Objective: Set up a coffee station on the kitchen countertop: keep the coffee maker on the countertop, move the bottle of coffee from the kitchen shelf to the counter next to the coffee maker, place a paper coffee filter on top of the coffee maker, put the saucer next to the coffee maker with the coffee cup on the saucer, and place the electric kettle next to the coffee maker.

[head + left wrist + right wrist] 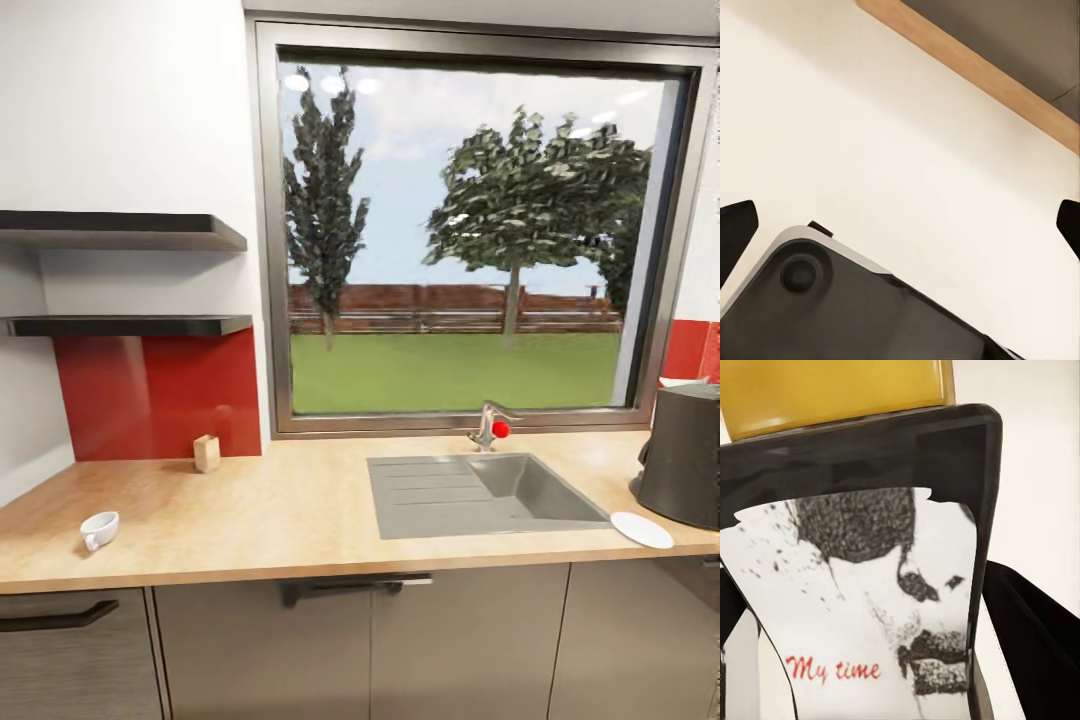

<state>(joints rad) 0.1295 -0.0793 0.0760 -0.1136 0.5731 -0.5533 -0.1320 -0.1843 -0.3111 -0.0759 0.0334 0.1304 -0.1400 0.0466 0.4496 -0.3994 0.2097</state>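
A long kitchen countertop [300, 510] of light wood is running from left to right under a big window [470, 240]. A grey sink [480, 492] is sitting in the middle of it, with a tap [488, 425] that has a red knob at the far edge. A small wooden block [207, 453] is standing far back on the left, by the red wall panel [160, 395].

The tiny white coffee cup [98, 529] is lying on the near left part of the top, with lots of bare wood around it. Way over on the right, the dark grey coffee maker [688, 455] is standing tall, and the picture edge is cutting part of it off. The flat white saucer [641, 529] is lying just beside it, close to the near edge and next to the sink.

Two black boards are hanging on the left wall. The upper kitchen shelf [120, 230] and the lower one are both showing bare tops.

In the right wrist view, the bottle of coffee [862, 585] is sitting very close up, with its yellow lid and a white label with red words. The right gripper [870, 690] is squeezing it, with a dark finger [1035, 645] at its side.

In the left wrist view, the left gripper [904, 225] is spread wide over a pale countertop, with the dark fingertips [735, 232] and a dark grey appliance peeking in.
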